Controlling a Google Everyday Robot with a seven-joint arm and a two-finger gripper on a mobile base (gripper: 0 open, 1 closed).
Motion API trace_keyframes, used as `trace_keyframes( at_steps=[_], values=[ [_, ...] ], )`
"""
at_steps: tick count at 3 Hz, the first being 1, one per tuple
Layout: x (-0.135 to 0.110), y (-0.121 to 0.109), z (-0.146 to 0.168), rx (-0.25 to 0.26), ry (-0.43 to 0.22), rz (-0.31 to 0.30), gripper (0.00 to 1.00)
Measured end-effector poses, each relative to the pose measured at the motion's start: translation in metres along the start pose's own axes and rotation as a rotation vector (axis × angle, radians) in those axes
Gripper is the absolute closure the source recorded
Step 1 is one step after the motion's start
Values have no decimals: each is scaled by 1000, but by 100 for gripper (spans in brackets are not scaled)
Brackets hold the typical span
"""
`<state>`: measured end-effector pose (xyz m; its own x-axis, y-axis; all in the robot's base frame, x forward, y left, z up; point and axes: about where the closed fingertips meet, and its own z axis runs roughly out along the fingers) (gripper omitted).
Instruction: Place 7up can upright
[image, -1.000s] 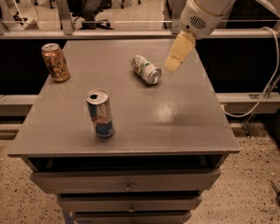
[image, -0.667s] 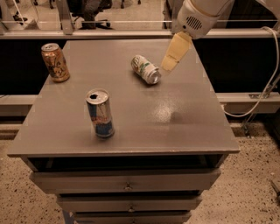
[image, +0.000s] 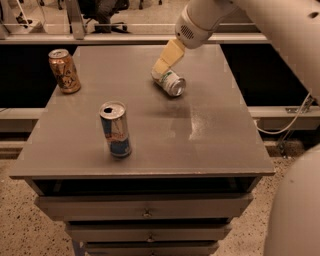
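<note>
The 7up can (image: 170, 82) lies on its side on the grey table (image: 210, 135), toward the back middle, its silver top facing front right. It is pale with green markings. My gripper (image: 163, 66), with pale yellow fingers, hangs from the white arm coming in from the upper right. Its tip is right at the can's back left end, over it or touching it.
An orange-gold can (image: 64, 71) stands upright at the table's back left. A slim blue-and-silver can (image: 115, 130) stands upright at the front left. Drawers are below the tabletop. The white arm fills the right side of the view.
My gripper has moved left and down, from the can's right side to its back left end. The camera view has stayed in place. The cans have not moved.
</note>
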<state>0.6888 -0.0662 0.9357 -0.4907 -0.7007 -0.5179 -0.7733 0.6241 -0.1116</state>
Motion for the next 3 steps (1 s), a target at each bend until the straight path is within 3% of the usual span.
trace_keyframes(
  at_steps=[1, 2, 3],
  values=[
    [-15, -14, 40, 6, 3, 116, 0],
    [-13, -26, 75, 14, 43, 223, 0],
    [-4, -34, 99, 42, 96, 292, 0]
  ],
)
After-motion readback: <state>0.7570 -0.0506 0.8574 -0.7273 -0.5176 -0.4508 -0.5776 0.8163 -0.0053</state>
